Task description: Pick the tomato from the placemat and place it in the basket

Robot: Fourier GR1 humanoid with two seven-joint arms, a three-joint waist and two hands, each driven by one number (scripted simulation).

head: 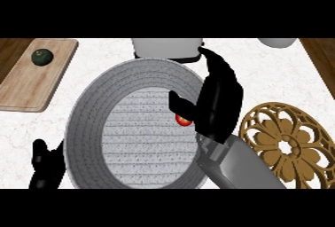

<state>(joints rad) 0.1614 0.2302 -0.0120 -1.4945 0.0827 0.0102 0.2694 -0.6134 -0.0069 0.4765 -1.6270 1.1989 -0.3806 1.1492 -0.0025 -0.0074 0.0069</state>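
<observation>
The tomato (182, 119) shows only as a red sliver below the right hand (216, 99), whose fingers and thumb are spread open, over the right side of the grey woven basket (88, 111). I judge it light, smooth and soft-skinned, best cradled across its round middle. To the right lies the gold fretwork placemat (288, 142). The left hand (47, 164) rests open at the near left. Far left, a wooden board (33, 84) carries a dark green fruit (42, 56).

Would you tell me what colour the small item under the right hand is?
Red: the tomato shows as a red patch under the right hand, over the grey basket, in the head view.
</observation>
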